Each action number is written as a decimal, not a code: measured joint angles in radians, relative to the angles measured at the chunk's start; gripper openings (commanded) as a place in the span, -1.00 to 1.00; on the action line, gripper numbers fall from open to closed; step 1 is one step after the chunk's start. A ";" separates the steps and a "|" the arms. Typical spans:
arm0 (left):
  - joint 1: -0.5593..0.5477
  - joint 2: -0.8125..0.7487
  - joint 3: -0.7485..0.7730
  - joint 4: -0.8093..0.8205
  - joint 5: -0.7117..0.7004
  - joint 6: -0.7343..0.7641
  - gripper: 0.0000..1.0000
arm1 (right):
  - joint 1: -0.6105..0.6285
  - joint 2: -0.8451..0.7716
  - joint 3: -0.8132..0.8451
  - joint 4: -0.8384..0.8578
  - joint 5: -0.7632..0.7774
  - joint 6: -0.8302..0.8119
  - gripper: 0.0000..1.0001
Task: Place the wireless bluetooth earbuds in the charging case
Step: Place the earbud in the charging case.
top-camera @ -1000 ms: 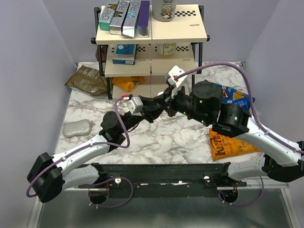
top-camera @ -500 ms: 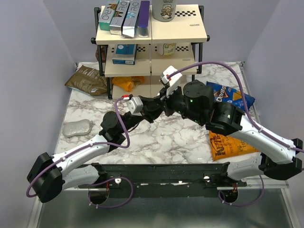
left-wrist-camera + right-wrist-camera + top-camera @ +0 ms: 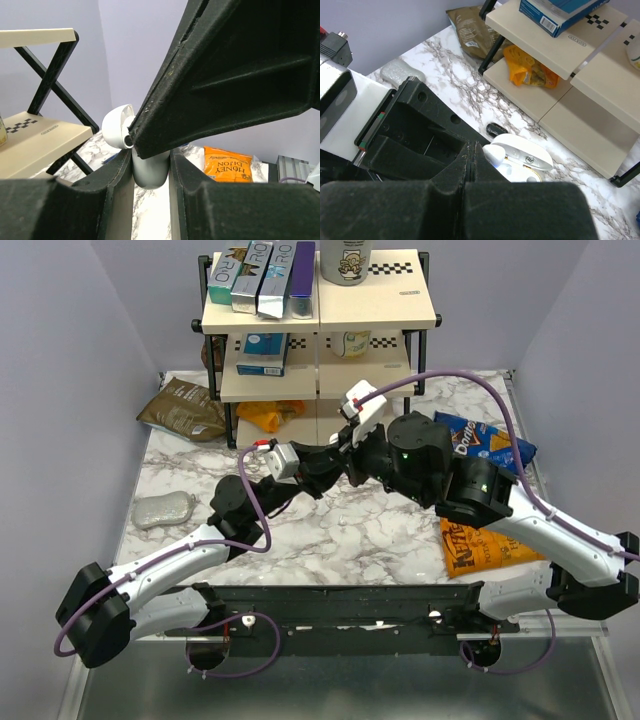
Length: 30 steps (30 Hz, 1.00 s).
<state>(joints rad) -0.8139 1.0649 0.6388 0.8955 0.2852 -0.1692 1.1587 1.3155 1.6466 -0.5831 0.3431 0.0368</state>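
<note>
The left fingers (image 3: 112,200) are clamping the open charging case (image 3: 150,172) above mid-desk, steadying it; the right fingers (image 3: 485,200), pressed together, are reaching its mouth; one earbud (image 3: 495,130) is at the case.

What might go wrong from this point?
The right hand, shut, sits right at the open charging case clamped in the left hand; a push may twist the case out of that grip. One white earbud is at the case, so a nudge may knock it down.
</note>
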 measured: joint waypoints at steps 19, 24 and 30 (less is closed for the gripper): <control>0.000 -0.014 -0.013 0.016 -0.005 -0.012 -1.00 | 0.000 -0.063 -0.059 0.004 0.012 0.000 -0.99; 0.000 -0.014 -0.013 0.022 -0.005 -0.011 -1.00 | 0.000 -0.090 -0.078 0.015 -0.005 -0.002 -0.93; 0.000 -0.014 -0.013 0.023 -0.005 -0.011 -1.00 | 0.000 -0.072 -0.023 0.015 -0.021 -0.010 -0.86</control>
<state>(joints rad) -0.8139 1.0504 0.6258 0.9180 0.2802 -0.1802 1.1587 1.2434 1.6238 -0.5682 0.3218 0.0273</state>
